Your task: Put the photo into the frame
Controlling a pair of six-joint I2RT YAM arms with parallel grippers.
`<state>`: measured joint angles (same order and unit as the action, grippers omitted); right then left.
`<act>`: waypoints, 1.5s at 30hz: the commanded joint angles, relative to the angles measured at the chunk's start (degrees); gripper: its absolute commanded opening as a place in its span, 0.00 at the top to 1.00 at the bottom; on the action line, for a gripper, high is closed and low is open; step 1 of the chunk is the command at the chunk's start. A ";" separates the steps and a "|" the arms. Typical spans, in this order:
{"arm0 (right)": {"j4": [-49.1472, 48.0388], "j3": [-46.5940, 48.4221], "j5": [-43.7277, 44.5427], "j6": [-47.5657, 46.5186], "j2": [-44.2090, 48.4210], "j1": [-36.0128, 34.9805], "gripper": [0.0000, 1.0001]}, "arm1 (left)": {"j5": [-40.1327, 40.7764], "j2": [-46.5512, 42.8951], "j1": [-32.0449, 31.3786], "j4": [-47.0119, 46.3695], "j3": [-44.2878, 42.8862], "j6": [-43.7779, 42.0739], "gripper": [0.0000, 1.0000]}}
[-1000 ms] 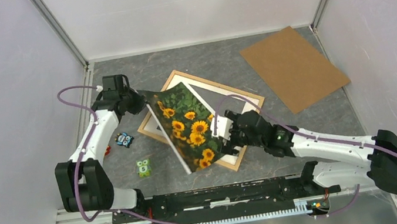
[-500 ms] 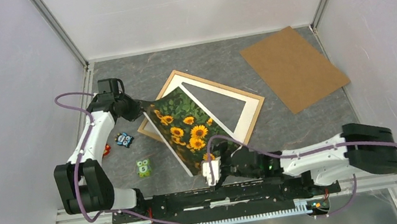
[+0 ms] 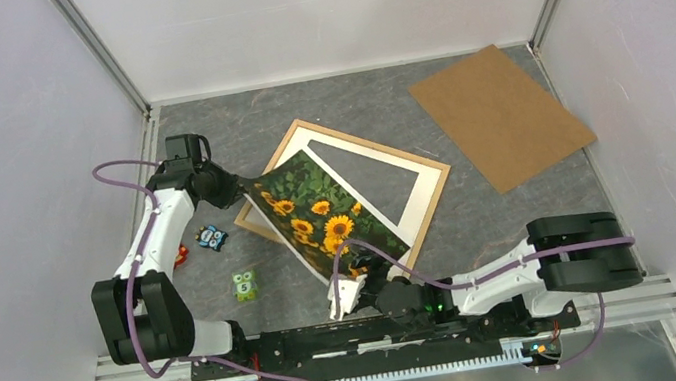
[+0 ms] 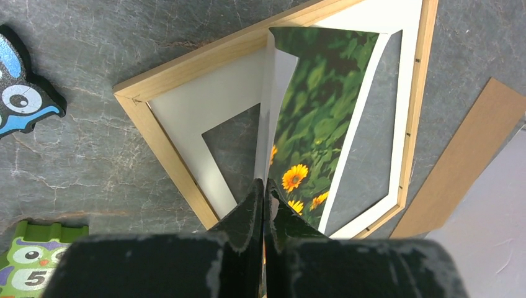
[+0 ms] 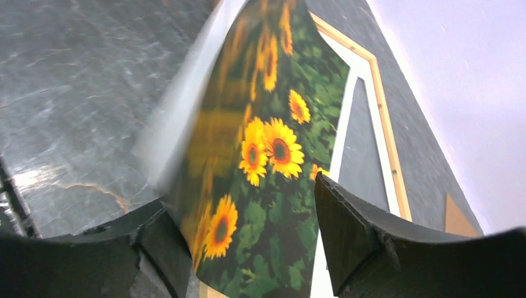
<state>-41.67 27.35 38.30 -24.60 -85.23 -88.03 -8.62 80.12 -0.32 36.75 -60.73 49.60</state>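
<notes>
The photo [image 3: 323, 215], sunflowers facing up, hangs tilted over the pale wooden frame [image 3: 426, 180], which lies flat on the grey table. My left gripper [image 3: 235, 188] is shut on the photo's far-left edge; in the left wrist view its jaws [image 4: 264, 187] pinch the sheet [image 4: 322, 105] above the frame's corner [image 4: 162, 138]. My right gripper [image 3: 344, 297] sits low at the photo's near corner. In the right wrist view it [image 5: 248, 245] is open, with the photo's near edge [image 5: 267, 155] between the fingers and the frame [image 5: 387, 161] beyond.
A brown backing board [image 3: 500, 116] lies at the back right. A blue owl toy [image 3: 211, 237] and a green owl toy [image 3: 245, 285] sit left of the frame, under the left arm. Walls close in on three sides, and a rail runs along the near edge.
My right arm pulled back from the middle of the frame to the near edge and now straddles the photo's near corner. The left gripper shifted slightly toward the near edge, still holding the photo.
</notes>
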 commanded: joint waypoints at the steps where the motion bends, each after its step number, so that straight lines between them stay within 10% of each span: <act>1: -11.00 -0.73 10.44 1.58 -1.33 -0.48 0.33 | 0.70 -1.93 0.23 1.12 -1.80 2.86 0.98; 7: -18.89 -2.74 4.69 -2.16 -2.25 -1.32 0.42 | 0.66 -2.58 0.23 1.15 -1.92 4.24 0.98; 13: -20.75 -3.15 2.73 2.41 -1.28 -1.33 0.93 | 0.22 -3.80 0.23 1.27 -2.82 3.99 0.96; 20: -13.20 1.06 0.29 6.35 6.06 -1.32 1.00 | 9.73 -12.52 0.23 6.56 -12.15 -3.36 0.26; 25: -2.14 9.38 -8.18 18.11 13.10 0.89 1.00 | 22.57 -15.87 0.23 18.07 -29.35 -11.61 0.05; 34: 10.32 10.75 -45.07 73.59 18.52 34.80 1.00 | 22.98 -13.65 -4.77 22.17 -49.84 -19.75 0.02; 45: 20.75 4.94 -72.51 74.47 2.97 67.04 1.00 | 6.53 -14.37 -6.35 10.93 -32.44 -19.22 0.00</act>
<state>-24.67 33.10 -22.70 51.07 -77.84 -25.52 4.29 65.06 -5.82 52.34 -96.95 33.26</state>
